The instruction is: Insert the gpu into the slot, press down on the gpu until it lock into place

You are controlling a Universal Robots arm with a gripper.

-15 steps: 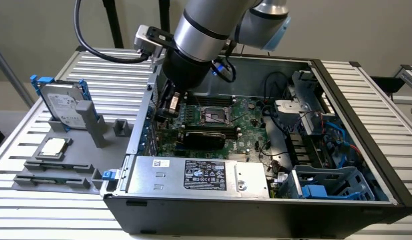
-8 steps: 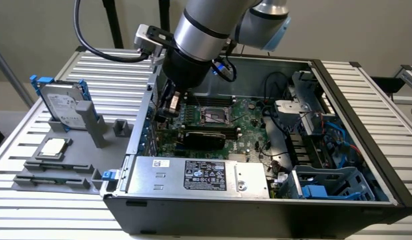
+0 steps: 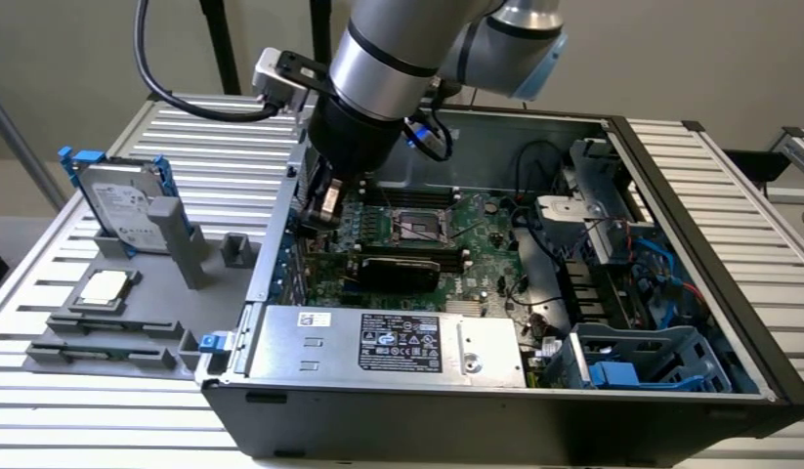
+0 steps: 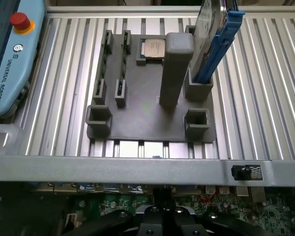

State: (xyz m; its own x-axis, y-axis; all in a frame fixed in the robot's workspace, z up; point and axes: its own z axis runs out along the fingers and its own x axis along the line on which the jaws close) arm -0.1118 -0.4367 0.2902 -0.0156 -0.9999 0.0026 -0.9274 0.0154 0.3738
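**GPU Seated on Board, Claw Closed Above Case Edge**

Slatted aluminium table (image 3: 714, 195) carried the open computer case (image 3: 506, 420). I saw the gpu (image 3: 399, 269) standing upright on the motherboard (image 3: 486, 234) above the silver power supply (image 3: 389, 342). My gripper (image 3: 326, 200) hung closed near the case's wall on the exterior view's left, holding nothing I could make out.

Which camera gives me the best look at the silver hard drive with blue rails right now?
The exterior view: the silver hard drive with blue rails stands upright in the grey holder tray, its labelled face visible. The wrist view catches the drive edge-on and partly cropped.
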